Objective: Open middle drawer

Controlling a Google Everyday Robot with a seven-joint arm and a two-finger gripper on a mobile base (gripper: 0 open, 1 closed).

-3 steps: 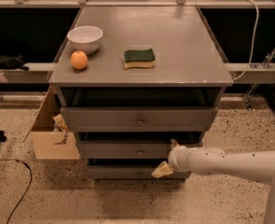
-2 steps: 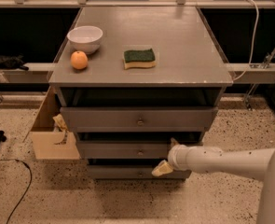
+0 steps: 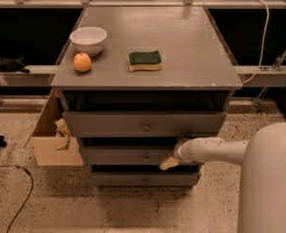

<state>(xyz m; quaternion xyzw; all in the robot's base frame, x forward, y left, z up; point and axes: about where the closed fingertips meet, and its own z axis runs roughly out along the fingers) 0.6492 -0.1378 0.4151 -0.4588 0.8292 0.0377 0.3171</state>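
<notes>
At middle drawer (image 3: 113, 155) front: gripper (image 3: 169, 162), just right of knob (image 3: 146, 158)
Gripper state: cannot tell
Above middle drawer: orange (image 3: 82, 62), bowl (image 3: 88, 40), sponge (image 3: 145, 60) on cabinet top (image 3: 191, 47)

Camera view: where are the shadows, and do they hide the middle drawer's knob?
Camera view: tabletop evenly lit; deep shadow in the gaps above each drawer; middle drawer front dim, its knob visible; end effector lit, beside the knob.

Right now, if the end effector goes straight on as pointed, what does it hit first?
Probably the middle drawer's front or the floor; the end effector sits just right of it, pointing left. Depth unclear.
</notes>
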